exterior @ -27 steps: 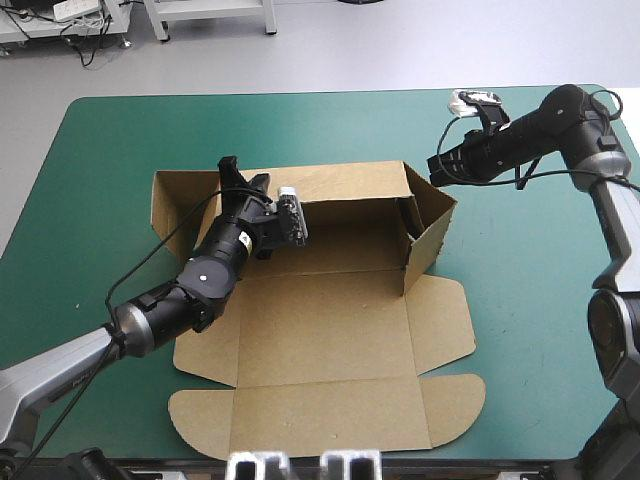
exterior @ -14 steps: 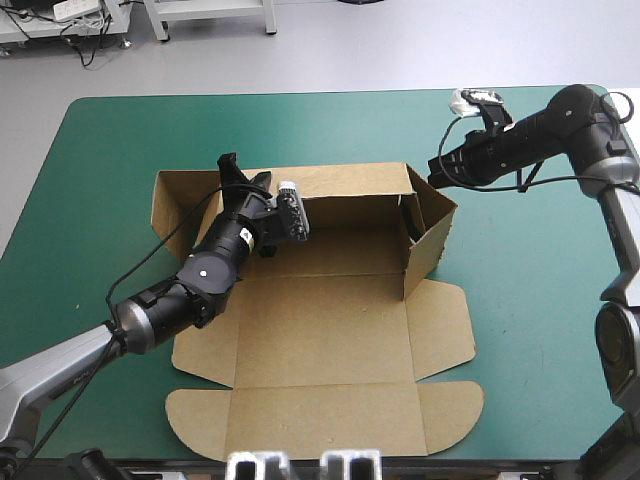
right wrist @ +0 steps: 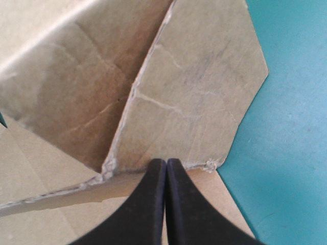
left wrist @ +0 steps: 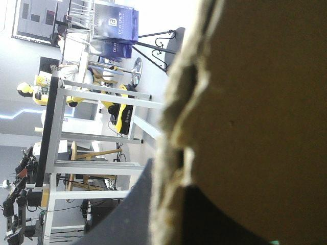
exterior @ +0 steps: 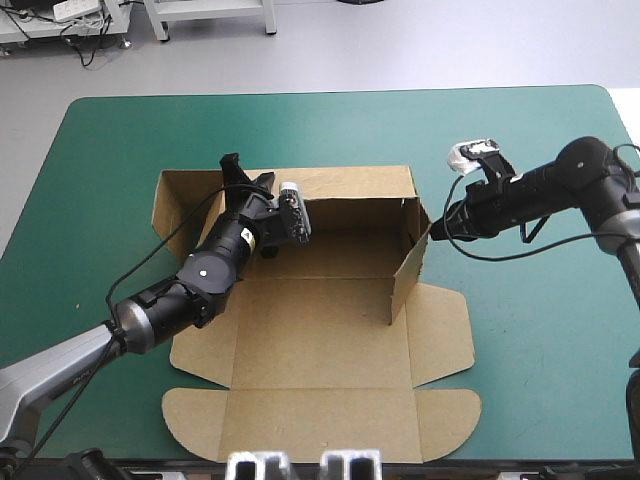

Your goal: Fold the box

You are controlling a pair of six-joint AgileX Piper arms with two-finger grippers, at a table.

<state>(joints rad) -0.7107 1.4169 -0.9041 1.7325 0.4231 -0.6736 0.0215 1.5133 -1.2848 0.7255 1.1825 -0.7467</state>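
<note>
High view: the flat-cut brown cardboard box [exterior: 320,340] lies mid-table on the teal-green cover [exterior: 100,150], with its lid panel flat toward the near edge. Since the earlier frames my right gripper [exterior: 437,232] has dropped beside the right side wall [exterior: 408,270], fingers pressed together and holding nothing, and swung that wall inward and squarer. My left gripper [exterior: 245,178] stays pinched on the raised back wall [exterior: 350,182]. I judge tucking that side comes next.

The box [exterior: 320,340] stands half-raised, right gripper [exterior: 436,232] touching its right wall.
</note>
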